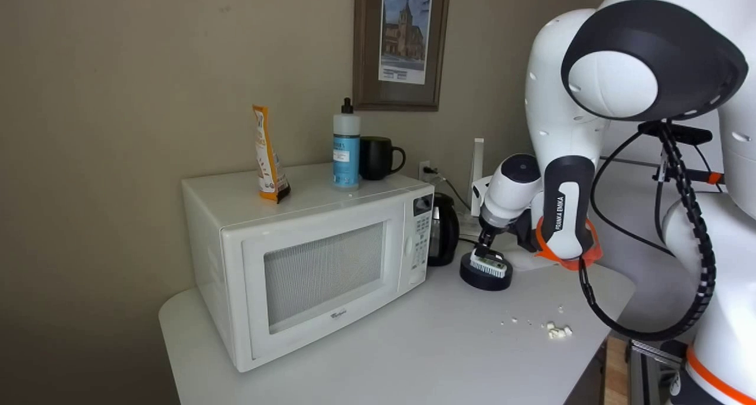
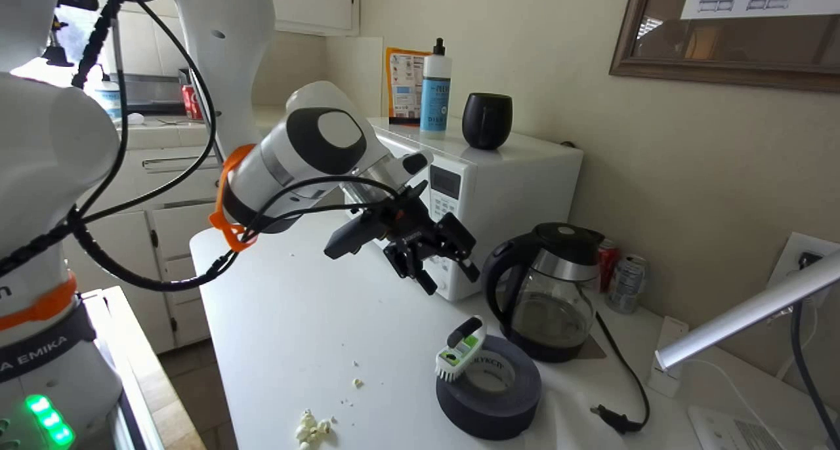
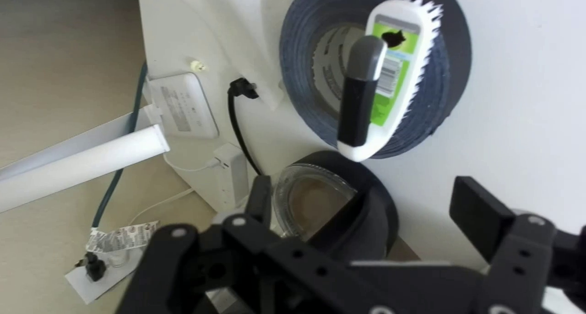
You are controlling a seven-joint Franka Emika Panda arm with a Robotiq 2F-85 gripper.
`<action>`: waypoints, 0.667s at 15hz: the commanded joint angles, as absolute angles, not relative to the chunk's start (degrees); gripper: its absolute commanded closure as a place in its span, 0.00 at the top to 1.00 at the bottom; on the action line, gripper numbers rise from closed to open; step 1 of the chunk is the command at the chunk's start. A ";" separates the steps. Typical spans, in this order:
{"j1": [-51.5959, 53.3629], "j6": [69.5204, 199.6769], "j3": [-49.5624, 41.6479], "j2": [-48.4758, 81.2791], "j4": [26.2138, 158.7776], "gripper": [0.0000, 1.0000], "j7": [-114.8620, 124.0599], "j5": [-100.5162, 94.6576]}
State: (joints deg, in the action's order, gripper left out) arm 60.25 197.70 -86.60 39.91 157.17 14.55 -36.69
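My gripper [image 2: 451,278] stands open in the air over the white table, in front of the microwave and beside the kettle, with nothing held. Its two fingers are spread wide in the wrist view, where the glass kettle [image 3: 316,199] with its black handle shows below the gap. A white scrub brush [image 3: 396,83] with a green label and black grip lies tilted across a roll of dark tape [image 3: 297,62]. In both exterior views the brush [image 2: 459,357] rests on the tape roll [image 1: 485,282]; the gripper is above and apart from it.
The microwave [image 1: 325,287] carries an orange bag [image 1: 269,157], a blue soap bottle [image 1: 346,151] and a black mug [image 1: 376,159]. Crumbs [image 1: 557,332] lie near the table's edge. Cans [image 2: 628,283], a loose plug [image 2: 618,418] and a slanted pale tube [image 2: 748,315] are by the wall.
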 commanded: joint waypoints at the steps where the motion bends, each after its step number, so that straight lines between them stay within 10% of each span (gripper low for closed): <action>1: 56.51 194.32 -87.01 26.11 157.18 1.00 11.76 -46.34; 10: 45.58 182.38 -78.52 14.16 157.09 1.00 14.42 -56.25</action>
State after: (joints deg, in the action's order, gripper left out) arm 45.57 182.30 -78.51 14.10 157.08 14.42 -56.25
